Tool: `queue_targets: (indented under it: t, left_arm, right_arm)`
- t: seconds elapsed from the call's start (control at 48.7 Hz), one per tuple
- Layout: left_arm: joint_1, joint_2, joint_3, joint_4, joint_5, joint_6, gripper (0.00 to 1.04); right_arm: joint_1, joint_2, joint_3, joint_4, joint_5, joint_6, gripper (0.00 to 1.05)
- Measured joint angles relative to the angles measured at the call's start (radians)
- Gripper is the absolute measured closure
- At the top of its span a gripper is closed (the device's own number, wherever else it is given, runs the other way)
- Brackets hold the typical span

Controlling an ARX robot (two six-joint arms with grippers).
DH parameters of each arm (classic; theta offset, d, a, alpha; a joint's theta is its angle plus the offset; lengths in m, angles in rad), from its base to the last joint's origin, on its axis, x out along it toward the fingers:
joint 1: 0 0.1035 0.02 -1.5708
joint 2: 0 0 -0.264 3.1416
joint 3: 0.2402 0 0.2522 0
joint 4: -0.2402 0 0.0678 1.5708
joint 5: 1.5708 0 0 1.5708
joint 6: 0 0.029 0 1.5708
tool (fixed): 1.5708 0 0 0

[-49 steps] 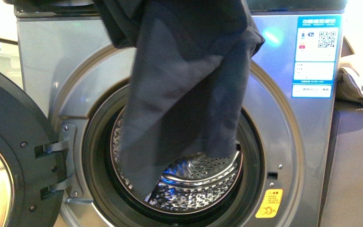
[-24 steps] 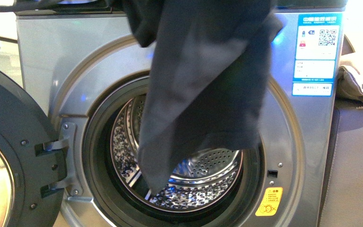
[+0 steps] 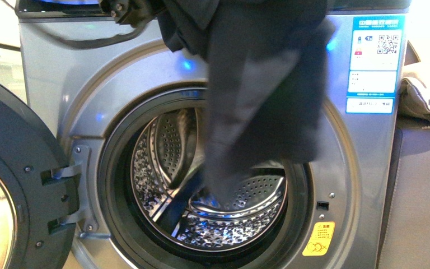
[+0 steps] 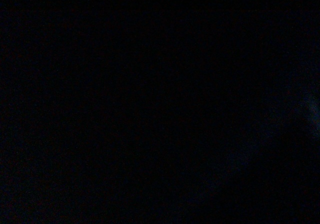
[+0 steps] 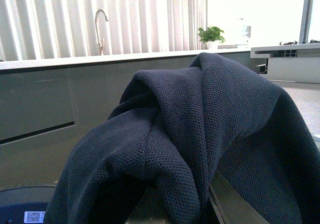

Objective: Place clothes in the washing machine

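Note:
The clothes (image 3: 263, 95), a dark navy garment, hang from above the front view's top edge in front of the washing machine (image 3: 78, 73). They cover the right half of its round porthole, and the lower end dangles in front of the perforated steel drum (image 3: 162, 162). In the right wrist view the clothes (image 5: 200, 124) drape in thick folds over my right gripper (image 5: 185, 206), which is shut on them; a grey finger (image 5: 232, 204) shows beneath the fabric. A black arm part (image 3: 126, 10) sits at the top edge beside the garment. The left wrist view is dark.
The washer's door (image 3: 11, 185) stands open at the left. A beige cloth (image 3: 425, 92) lies on a surface to the right of the machine. A blue label (image 3: 376, 61) and a yellow sticker (image 3: 319, 240) mark the machine's front.
The garment has swung right, uncovering the left half of the drum, and its lower end still hangs in front of the opening. The black arm part has come into view at the top left.

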Motion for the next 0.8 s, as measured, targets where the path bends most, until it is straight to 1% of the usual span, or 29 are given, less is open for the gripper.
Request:
queue_targets:
  t: [0.123, 0.411, 0.761, 0.802]
  left_arm:
    - [-0.014, 0.02, 0.028, -0.002, -0.076, 0.003, 0.06]
    - [-0.055, 0.079, 0.087, -0.015, -0.175, 0.024, 0.06]
    - [-0.06, 0.103, 0.105, 0.002, -0.238, 0.069, 0.06]
    - [-0.058, 0.103, 0.105, 0.005, -0.243, 0.072, 0.07]
  right_arm:
    - [0.0, 0.0, 0.0, 0.0, 0.0, 0.0, 0.98]
    - [-0.001, 0.0, 0.0, 0.0, 0.004, 0.0, 0.98]
    - [-0.002, 0.0, 0.0, 0.0, 0.006, 0.0, 0.98]
    - [-0.002, 0.0, 0.0, 0.0, 0.006, -0.001, 0.93]
